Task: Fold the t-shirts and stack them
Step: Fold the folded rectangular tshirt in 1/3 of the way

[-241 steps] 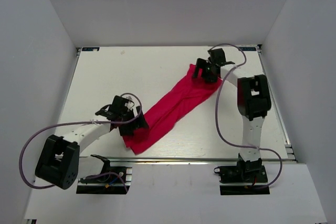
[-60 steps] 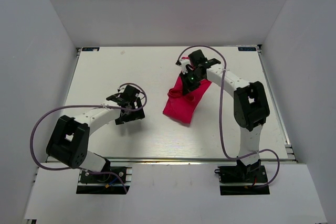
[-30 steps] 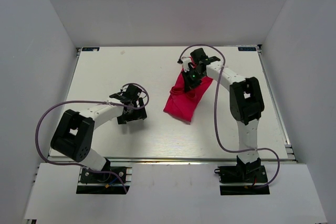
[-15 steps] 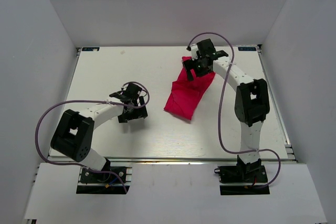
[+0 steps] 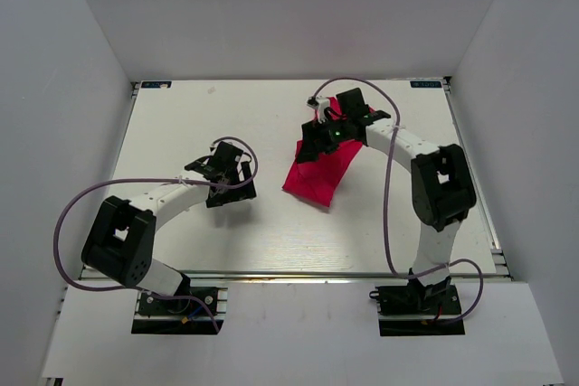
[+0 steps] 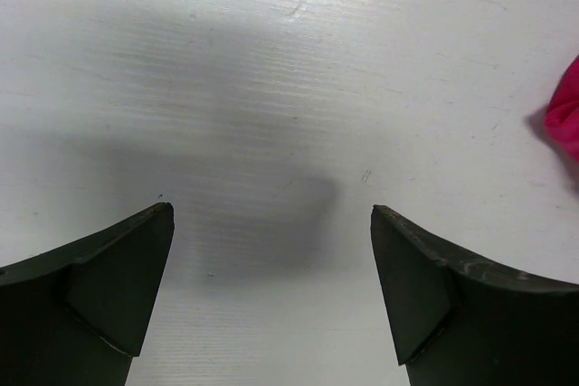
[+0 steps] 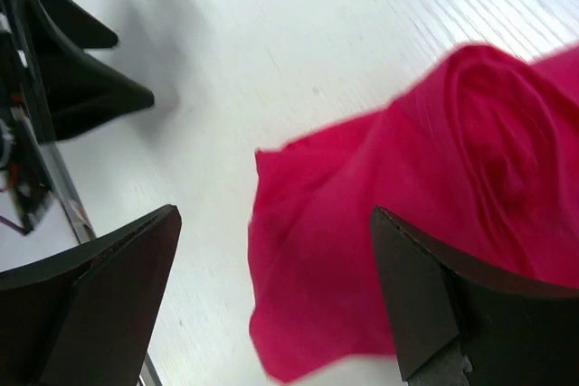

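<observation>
The crimson-pink t-shirt (image 5: 318, 176) lies folded into a narrow bundle right of the table's middle. Its far end is hidden under my right arm. My right gripper (image 5: 310, 147) hovers over the bundle's left side, open, with nothing between its fingers. In the right wrist view the t-shirt (image 7: 425, 214) fills the right half, and the right gripper (image 7: 274, 214) spans its loose left edge. My left gripper (image 5: 232, 189) rests low over bare table to the left of the shirt, open and empty. From the left wrist, the left gripper (image 6: 271, 212) frames white table, with a t-shirt corner (image 6: 565, 119) at the right edge.
White walls enclose the table (image 5: 181, 124) on the left, back and right. A purple cable (image 5: 86, 205) loops beside the left arm and another cable (image 5: 387, 214) hangs along the right arm. The left arm's gripper (image 7: 63, 70) shows in the right wrist view's top left.
My right gripper has opened and let go of the shirt, lifted toward the back, then come forward and left over the bundle. The left arm has moved a short way.
</observation>
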{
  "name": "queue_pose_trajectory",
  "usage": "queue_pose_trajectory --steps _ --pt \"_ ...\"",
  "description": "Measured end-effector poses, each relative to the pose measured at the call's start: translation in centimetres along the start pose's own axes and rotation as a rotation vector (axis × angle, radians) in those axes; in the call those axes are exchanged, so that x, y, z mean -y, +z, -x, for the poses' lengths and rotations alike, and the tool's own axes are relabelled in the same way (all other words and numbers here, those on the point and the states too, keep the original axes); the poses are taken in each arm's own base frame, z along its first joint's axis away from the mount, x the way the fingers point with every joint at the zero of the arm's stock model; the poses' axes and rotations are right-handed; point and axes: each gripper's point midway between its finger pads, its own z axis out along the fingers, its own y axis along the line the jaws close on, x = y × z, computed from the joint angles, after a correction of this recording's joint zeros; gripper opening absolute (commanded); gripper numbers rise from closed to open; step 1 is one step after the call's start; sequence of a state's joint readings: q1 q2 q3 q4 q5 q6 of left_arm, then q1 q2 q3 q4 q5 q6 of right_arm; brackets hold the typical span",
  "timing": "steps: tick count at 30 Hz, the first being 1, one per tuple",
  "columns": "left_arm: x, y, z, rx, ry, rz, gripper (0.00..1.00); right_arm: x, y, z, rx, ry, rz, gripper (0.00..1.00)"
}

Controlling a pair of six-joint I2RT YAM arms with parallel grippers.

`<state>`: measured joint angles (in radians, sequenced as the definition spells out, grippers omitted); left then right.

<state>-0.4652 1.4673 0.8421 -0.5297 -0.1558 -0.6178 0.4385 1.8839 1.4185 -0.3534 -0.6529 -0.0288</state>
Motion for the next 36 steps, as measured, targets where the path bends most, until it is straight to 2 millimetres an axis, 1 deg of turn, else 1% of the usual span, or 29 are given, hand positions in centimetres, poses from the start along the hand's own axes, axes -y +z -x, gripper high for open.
queue_pose_trajectory --steps 2,4,6,8,14,20,22,24,28,30,32,34,35,36 --pt "0.2 0.0 0.1 0.003 0.005 -0.009 1.0 0.4 1.3 0.1 0.003 0.023 0.044 0.9" --pt "0.4 0.0 0.1 0.005 0.011 -0.019 1.0 1.2 2.7 -0.3 0.001 0.055 0.067 0.9" --pt "0.7 0.0 0.3 0.009 0.018 -0.038 1.0 2.1 3.6 -1.0 -0.008 0.095 0.063 0.9" --pt "1.2 0.0 0.5 0.017 0.027 -0.062 1.0 3.2 4.0 -1.3 -0.005 0.128 0.047 0.9" --pt "2.7 0.1 0.9 0.029 0.078 -0.137 1.0 7.2 4.2 -1.3 0.039 0.232 -0.04 0.9" --pt "4.7 0.3 1.2 0.035 0.156 -0.245 1.0 8.4 3.4 -0.8 0.076 0.268 -0.05 0.9" --pt "5.3 0.4 1.3 0.038 0.177 -0.279 1.0 8.4 2.8 -0.7 0.08 0.268 -0.069 0.9" --pt "6.1 0.6 1.3 0.037 0.193 -0.317 1.0 7.8 1.6 -0.9 0.086 0.266 -0.105 0.9" --pt "8.1 1.2 1.6 0.039 0.22 -0.404 1.0 4.7 -3.1 -1.0 0.144 0.262 -0.193 0.9" --pt "9.2 1.7 1.9 0.033 0.23 -0.44 0.94 3.4 -5.1 -1.7 0.18 0.271 -0.233 0.9" --pt "10.7 2.4 2.3 0.035 0.247 -0.477 0.86 2.5 -6.5 -3.6 0.191 0.303 -0.277 0.89" --pt "11.5 3.0 2.1 0.023 0.259 -0.492 0.82 2.1 -7.0 -6.5 0.169 0.353 -0.308 0.85" --pt "11.9 3.4 2.0 0.017 0.266 -0.499 0.8 2.0 -7.1 -8.2 0.147 0.384 -0.32 0.81" --pt "12.3 3.7 2.0 0.012 0.271 -0.502 0.77 1.9 -7.0 -9.7 0.124 0.411 -0.327 0.75"
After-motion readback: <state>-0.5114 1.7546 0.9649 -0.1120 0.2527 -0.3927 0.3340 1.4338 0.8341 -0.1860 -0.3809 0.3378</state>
